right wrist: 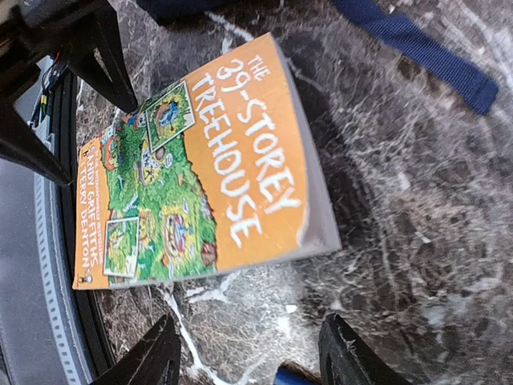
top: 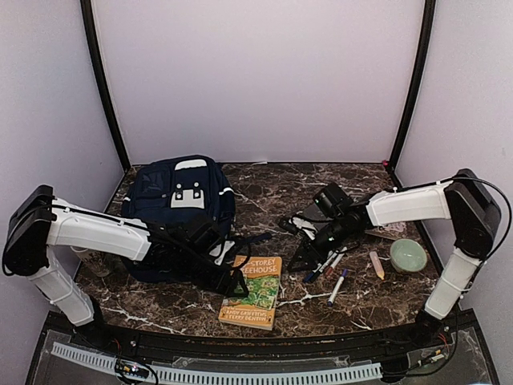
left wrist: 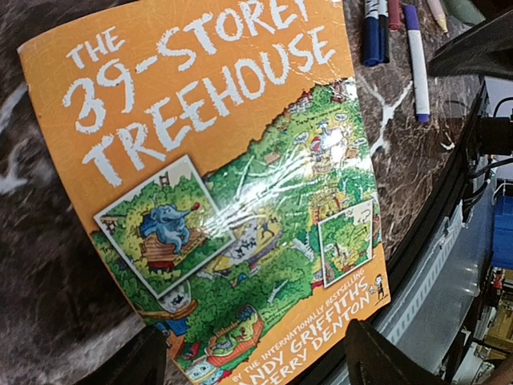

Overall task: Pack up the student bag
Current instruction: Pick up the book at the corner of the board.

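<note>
The navy-blue student bag [top: 180, 196] lies at the back left of the marble table, grey-white patch up. An orange book, "The 39-Storey Treehouse" [top: 253, 291], lies flat in front of it. It fills the left wrist view [left wrist: 224, 184] and also shows in the right wrist view [right wrist: 192, 168]. My left gripper [top: 230, 278] hovers open over the book's near-left part, its fingers [left wrist: 385, 361] spread and empty. My right gripper [top: 309, 255] is open and empty just right of the book, above bare marble [right wrist: 248, 361].
Several markers [top: 327, 266] and a purple-capped pen [top: 337, 287] lie right of the book, also in the left wrist view [left wrist: 417, 60]. A pencil-like stick [top: 376, 265] and a green bowl [top: 409, 255] sit further right. A blue bag strap [right wrist: 417, 48] trails on the table.
</note>
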Available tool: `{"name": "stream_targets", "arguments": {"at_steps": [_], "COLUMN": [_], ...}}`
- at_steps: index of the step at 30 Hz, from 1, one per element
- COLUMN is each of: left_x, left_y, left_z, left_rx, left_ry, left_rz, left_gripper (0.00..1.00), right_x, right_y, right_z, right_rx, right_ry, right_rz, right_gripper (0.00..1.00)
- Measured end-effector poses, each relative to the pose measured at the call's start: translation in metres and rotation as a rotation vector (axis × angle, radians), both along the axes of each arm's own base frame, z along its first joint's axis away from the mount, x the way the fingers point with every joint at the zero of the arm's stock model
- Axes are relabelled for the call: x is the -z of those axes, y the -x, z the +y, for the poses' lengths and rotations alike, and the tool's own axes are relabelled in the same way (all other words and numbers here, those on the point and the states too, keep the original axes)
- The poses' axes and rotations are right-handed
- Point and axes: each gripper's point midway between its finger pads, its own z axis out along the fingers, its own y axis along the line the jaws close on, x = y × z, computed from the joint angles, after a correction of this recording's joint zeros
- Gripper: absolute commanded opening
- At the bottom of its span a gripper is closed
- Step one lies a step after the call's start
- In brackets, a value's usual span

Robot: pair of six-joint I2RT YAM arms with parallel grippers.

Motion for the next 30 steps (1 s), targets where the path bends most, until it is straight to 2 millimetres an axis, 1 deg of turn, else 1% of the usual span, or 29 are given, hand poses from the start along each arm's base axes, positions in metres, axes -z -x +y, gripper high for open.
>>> {"name": "stream_targets", "arguments": {"at_steps": [3, 5, 7, 9, 11, 13, 16, 20, 22, 25, 30], "left_x": [-0.001, 0.001, 0.007, 0.018, 0.017, 0.018, 0.017, 0.020, 0.020, 0.020, 0.018], "left_y": [-0.001, 0.001, 0.008, 0.017, 0.020, 0.022, 0.020, 0.020, 0.019, 0.016, 0.010], "left_z": [-0.021, -0.035, -0.044, -0.044, -0.046, -0.043, -0.036, -0.024, -0.023, -0.025, -0.030], "left_rx": [0.023, 0.044, 0.068, 0.086, 0.091, 0.089, 0.058, -0.006, -0.039, -0.086, -0.157], "left_ry": [0.037, 0.055, 0.054, 0.025, 0.028, 0.015, 0.000, -0.011, 0.000, 0.026, 0.070], "left_rz": [-0.015, -0.020, -0.015, 0.003, -0.001, 0.000, -0.009, 0.001, 0.004, 0.013, 0.021], "left_gripper": [0.79, 0.79, 0.79, 0.79, 0.79, 0.79, 0.79, 0.79, 0.79, 0.79, 0.79], "right_x": [0.016, 0.020, 0.020, 0.020, 0.022, 0.026, 0.029, 0.032, 0.036, 0.047, 0.049], "right_y": [0.011, 0.015, 0.015, 0.012, 0.009, 0.006, 0.002, 0.002, 0.004, 0.008, 0.010], "right_z": [0.001, -0.002, -0.004, -0.004, -0.006, -0.009, -0.013, -0.013, -0.012, -0.010, -0.002], "right_rx": [0.010, 0.025, 0.041, 0.056, 0.074, 0.095, 0.118, 0.125, 0.118, 0.109, 0.097], "right_ry": [0.042, 0.068, 0.086, 0.097, 0.115, 0.138, 0.161, 0.168, 0.165, 0.169, 0.132], "right_rz": [0.087, 0.125, 0.138, 0.132, 0.125, 0.113, 0.099, 0.108, 0.129, 0.170, 0.222], "right_gripper": [0.60, 0.60, 0.59, 0.57, 0.53, 0.49, 0.43, 0.40, 0.39, 0.35, 0.28]}}
